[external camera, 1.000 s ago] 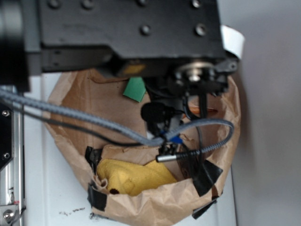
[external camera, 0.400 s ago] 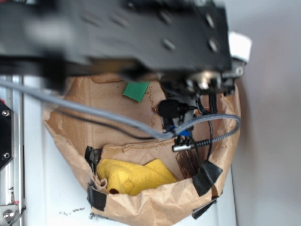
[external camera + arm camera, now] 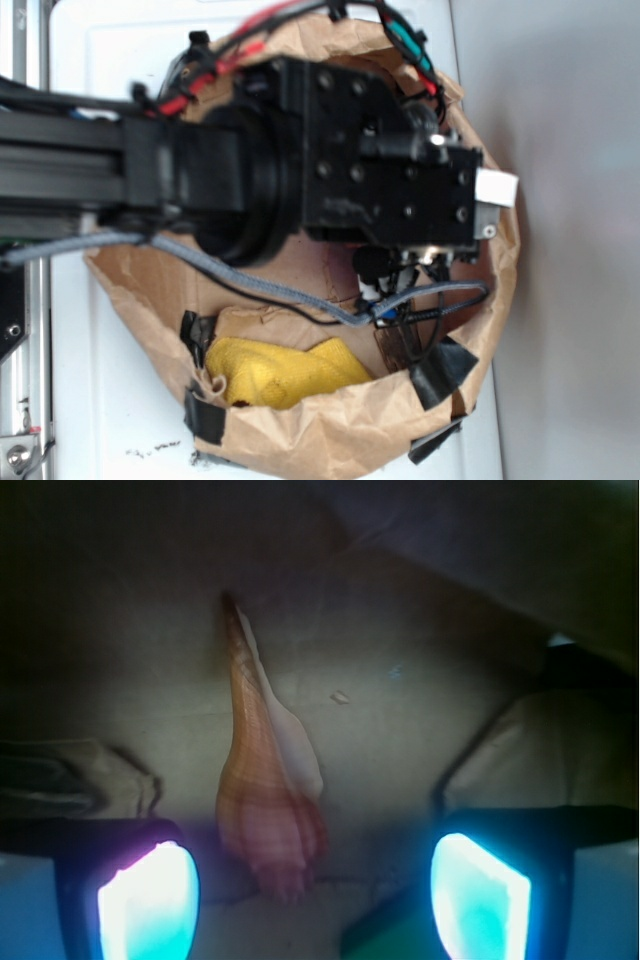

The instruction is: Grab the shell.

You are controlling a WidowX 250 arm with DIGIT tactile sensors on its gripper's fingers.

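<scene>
Hovering spread, the hand [image 3: 315,895] frames the shell [image 3: 262,790] on brown paper [image 3: 400,740]

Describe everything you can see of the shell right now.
The elongated orange-brown spiral shell shows only in the wrist view. It lies flat on brown paper, its thin dark-tipped tail pointing away from the camera and its fat striped whorls nearest, with a pale lip along its right edge. It sits between the open tool's glowing fingers, nearer the left one, untouched.
</scene>
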